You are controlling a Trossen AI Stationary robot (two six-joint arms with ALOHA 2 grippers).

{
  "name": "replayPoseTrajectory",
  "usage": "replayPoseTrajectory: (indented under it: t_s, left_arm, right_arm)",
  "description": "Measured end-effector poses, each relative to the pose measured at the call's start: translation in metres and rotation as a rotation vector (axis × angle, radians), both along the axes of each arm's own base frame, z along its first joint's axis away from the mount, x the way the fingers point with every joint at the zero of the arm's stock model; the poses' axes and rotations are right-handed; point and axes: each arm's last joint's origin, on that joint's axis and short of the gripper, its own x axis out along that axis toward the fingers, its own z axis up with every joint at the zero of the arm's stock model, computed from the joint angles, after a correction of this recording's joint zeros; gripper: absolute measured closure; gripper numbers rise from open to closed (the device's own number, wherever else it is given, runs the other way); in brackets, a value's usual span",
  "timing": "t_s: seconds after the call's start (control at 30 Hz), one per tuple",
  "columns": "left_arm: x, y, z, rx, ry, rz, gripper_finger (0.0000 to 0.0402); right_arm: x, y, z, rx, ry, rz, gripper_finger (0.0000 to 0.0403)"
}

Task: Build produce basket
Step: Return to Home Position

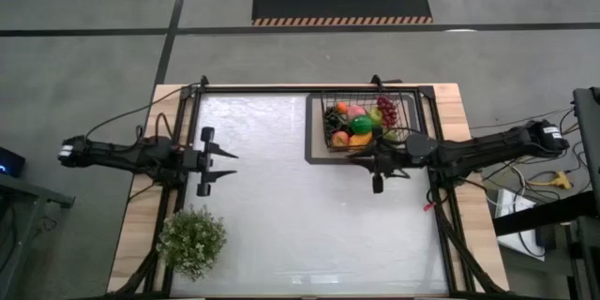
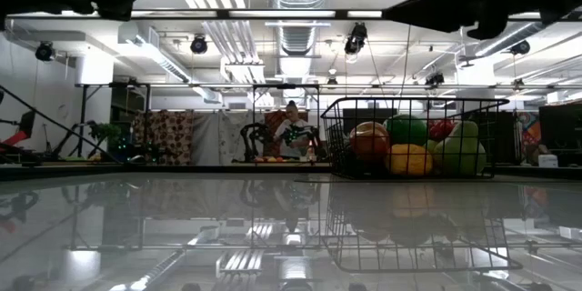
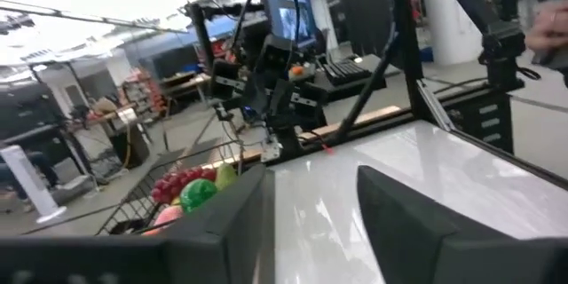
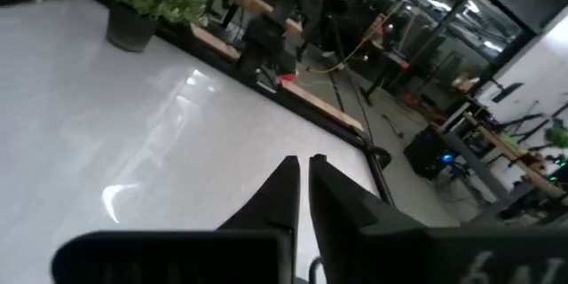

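Risk: the right gripper (image 1: 360, 158) hangs at the near wall of the basket (image 1: 411, 103). If it dipped or swung across on the way home, I judge it could hook the wire rim.
Cause: the gap is small seen from above, though the low view shows the arm's dark bulk higher than the rim.
Consequence: a snag would likely drag or tilt the basket and shake fruit loose.
Right gripper state: fingers together, holding nothing.
Left gripper (image 1: 232, 165): fingers apart and empty, over the tabletop (image 1: 281, 206) well away from the basket.
Basket position: far right part of the tabletop, upright on a dark mat (image 1: 314, 136).
Contents: produce piled inside, with red grapes (image 1: 386, 108), pink peach (image 1: 356, 110), a green fruit (image 1: 362, 125) and yellow-orange mango (image 1: 361, 138) among it.
Fill: the pile sits below the rim in the low view.
Bystander: the potted plant (image 1: 192, 239) stands at the near left corner.
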Motion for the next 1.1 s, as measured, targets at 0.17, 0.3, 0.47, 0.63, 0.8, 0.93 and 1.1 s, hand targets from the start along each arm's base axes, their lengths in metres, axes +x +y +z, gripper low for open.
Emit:
replayPoseTrajectory:
  t_s: [0.17, 0.3, 0.47, 0.63, 0.8, 0.93, 1.1]
  left_arm:
    - [-0.01, 0.003, -0.013, -0.009, -0.047, 0.044, 0.0293]
    - [-0.016, 0.003, -0.025, -0.014, -0.071, 0.052, 0.0328]
    - [-0.02, 0.004, -0.034, -0.023, -0.124, 0.055, 0.0359]
    - [-0.015, 0.004, -0.049, -0.004, -0.06, 0.066, 0.0379]
    - [-0.013, 0.004, -0.057, -0.088, -0.031, 0.065, 0.0384]
    - [-0.013, 0.004, -0.061, -0.085, -0.007, 0.067, 0.0384]
    - [-0.01, 0.003, -0.065, -0.073, 0.042, 0.069, 0.0384]
  right_arm:
    - [-0.021, -0.007, -0.006, 0.034, -0.047, -0.012, 0.039]
    - [-0.04, -0.012, -0.014, 0.034, -0.094, -0.039, 0.039]
    - [-0.062, -0.013, -0.027, 0.024, -0.165, -0.049, 0.039]
    - [-0.091, -0.012, -0.022, -0.012, -0.373, -0.049, 0.039]
    - [-0.106, -0.012, -0.027, -0.013, -0.503, -0.05, 0.039]
    - [-0.116, -0.011, -0.021, -0.001, -0.59, -0.034, 0.039]
    - [-0.123, -0.011, -0.011, 0.005, -0.71, -0.047, 0.039]
